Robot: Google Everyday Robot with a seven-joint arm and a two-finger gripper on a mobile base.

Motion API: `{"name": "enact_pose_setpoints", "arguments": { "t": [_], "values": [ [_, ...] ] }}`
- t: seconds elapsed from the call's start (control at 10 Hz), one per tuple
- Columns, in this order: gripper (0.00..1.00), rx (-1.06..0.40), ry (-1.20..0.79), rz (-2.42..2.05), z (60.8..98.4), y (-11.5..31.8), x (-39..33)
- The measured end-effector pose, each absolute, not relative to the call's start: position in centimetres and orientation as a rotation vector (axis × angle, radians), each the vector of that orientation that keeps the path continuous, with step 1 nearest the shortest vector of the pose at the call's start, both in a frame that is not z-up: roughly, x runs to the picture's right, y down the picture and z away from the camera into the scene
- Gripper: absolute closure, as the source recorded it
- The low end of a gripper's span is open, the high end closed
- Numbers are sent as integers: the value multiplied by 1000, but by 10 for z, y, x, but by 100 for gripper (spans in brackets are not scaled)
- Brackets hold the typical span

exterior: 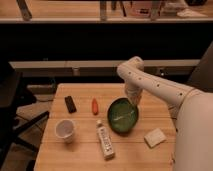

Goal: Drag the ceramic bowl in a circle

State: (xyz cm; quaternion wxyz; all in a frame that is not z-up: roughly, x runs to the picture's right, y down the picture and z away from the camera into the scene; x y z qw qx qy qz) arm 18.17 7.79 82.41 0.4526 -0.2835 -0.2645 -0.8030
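Note:
The ceramic bowl (122, 116) is round, glossy dark green, and is held by its rim above the wooden table (80, 155) right of centre. My white arm comes in from the right and bends down to it. My gripper (133, 102) is at the bowl's far right rim, reaching down onto or just inside the edge. The fingertips are hidden against the rim.
A white cup (65, 130) stands at the front left. A white tube (105, 140) lies in front of the bowl. A small orange item (95, 105) and a black object (70, 104) lie to the left. A pale sponge (154, 137) lies at the right front.

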Motion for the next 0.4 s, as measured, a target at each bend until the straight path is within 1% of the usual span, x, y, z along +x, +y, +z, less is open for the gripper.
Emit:
{"name": "enact_pose_setpoints", "arguments": {
  "t": [0.4],
  "values": [
    [100, -702, -661, -2010, 818, 73, 171]
  ]
}}
